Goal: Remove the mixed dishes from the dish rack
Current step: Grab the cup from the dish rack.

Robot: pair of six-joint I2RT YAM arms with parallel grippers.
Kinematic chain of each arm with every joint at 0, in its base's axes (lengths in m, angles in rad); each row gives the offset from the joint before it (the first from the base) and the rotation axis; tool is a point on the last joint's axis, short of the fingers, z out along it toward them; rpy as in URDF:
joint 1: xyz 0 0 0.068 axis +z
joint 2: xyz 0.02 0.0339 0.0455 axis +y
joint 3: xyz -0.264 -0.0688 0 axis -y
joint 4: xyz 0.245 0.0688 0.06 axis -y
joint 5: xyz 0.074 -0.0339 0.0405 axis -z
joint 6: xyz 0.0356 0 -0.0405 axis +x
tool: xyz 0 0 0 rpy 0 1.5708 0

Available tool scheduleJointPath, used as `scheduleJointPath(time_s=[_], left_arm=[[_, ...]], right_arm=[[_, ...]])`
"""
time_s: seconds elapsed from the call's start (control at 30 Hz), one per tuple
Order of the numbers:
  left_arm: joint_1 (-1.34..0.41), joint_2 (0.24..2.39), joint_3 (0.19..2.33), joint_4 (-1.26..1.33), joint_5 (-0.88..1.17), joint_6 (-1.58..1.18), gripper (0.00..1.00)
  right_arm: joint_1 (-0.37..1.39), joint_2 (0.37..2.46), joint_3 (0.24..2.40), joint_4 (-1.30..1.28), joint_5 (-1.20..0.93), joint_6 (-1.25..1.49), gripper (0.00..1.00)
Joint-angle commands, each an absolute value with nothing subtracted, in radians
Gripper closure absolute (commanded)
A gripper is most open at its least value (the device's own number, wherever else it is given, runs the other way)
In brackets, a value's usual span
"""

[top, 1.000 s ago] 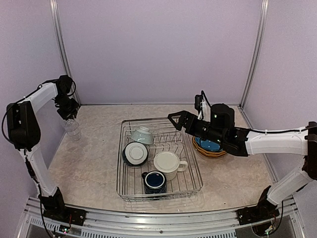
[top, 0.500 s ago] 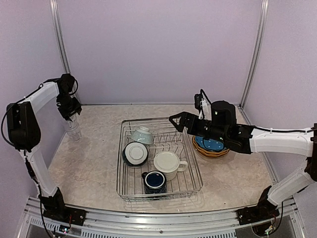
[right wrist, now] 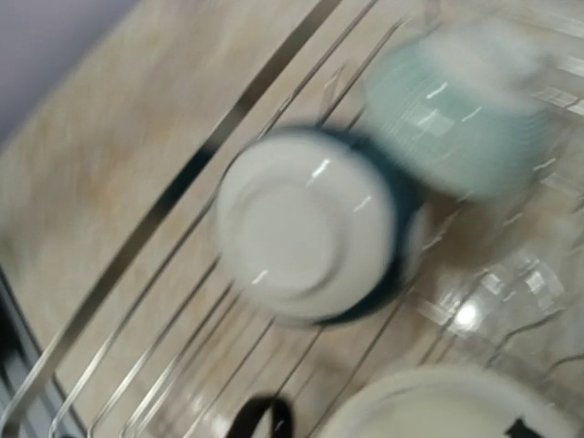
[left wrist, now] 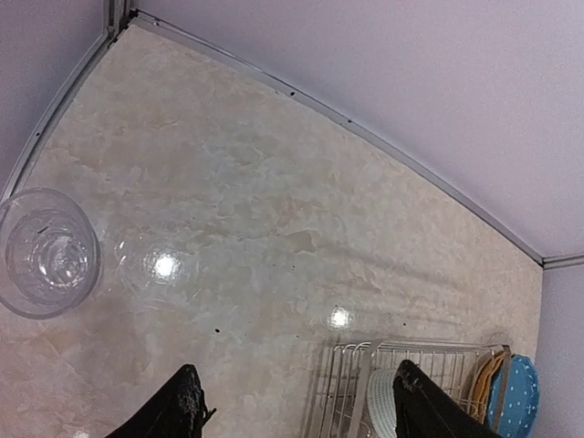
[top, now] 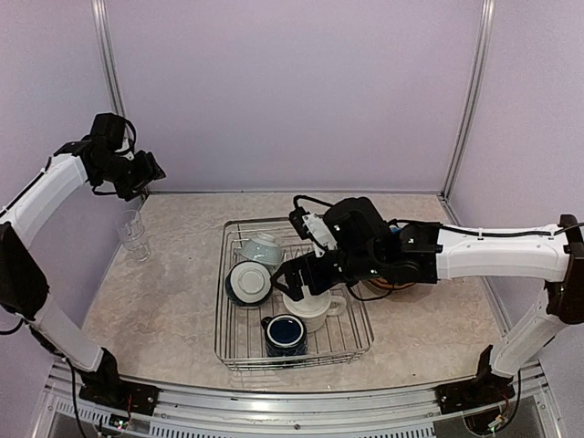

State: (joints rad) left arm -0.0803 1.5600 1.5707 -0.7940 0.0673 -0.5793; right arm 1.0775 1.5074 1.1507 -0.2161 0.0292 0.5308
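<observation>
Along the near edge, an aluminium rail (top: 292, 401) with both arm bases bolted to it; beyond, a beige marbled table (top: 164, 310), glossy, dotted with lamp glints; lilac walls (top: 292, 91) on three sides, with thin metal uprights (top: 474, 91) at the far corners.

At the table's middle, the dish rack (top: 365, 328), silver wire, long side running away from the arms; nearest in it, the navy mug (top: 286, 334), mouth down; just behind, the cream mug (top: 310, 306), handle to the right; left of that, an overturned bowl (top: 246, 281), dark outside, pale foot ring up; farther back, a pale teal bowl (top: 263, 246) tipped on its side among the wires. Right of the rack and outside it, a blue dotted plate (left wrist: 518, 394) on top of orange-brown plates, mostly hidden under the right arm in the overhead view. Well apart on the left, near the wall, a clear glass (top: 133, 235), upright on the table.

Right gripper (top: 288, 281) low over the rack, between overturned bowl and cream mug; fingers spread, nothing between them; contact with either dish impossible to judge, wrist view blurred. Left gripper (top: 151, 172) raised high near the far left corner, beyond the glass; fingers (left wrist: 187, 406) parted wide, empty, touching nothing.
</observation>
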Motion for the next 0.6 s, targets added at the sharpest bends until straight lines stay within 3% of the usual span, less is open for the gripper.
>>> scheduleJointPath(time_s=[0.0,0.57], left_arm=[[-0.084,1.476,1.496,-0.64,0.262,-0.521,0.31],[-0.133,1.472,1.501,-0.633,0.35,-0.484,0.29]], right_arm=[[1.162,1.604,1.267,-0.444,0.11,0.48,0.0],[1.297,1.91,1.72,-0.869,0.237,0.527,0.0]])
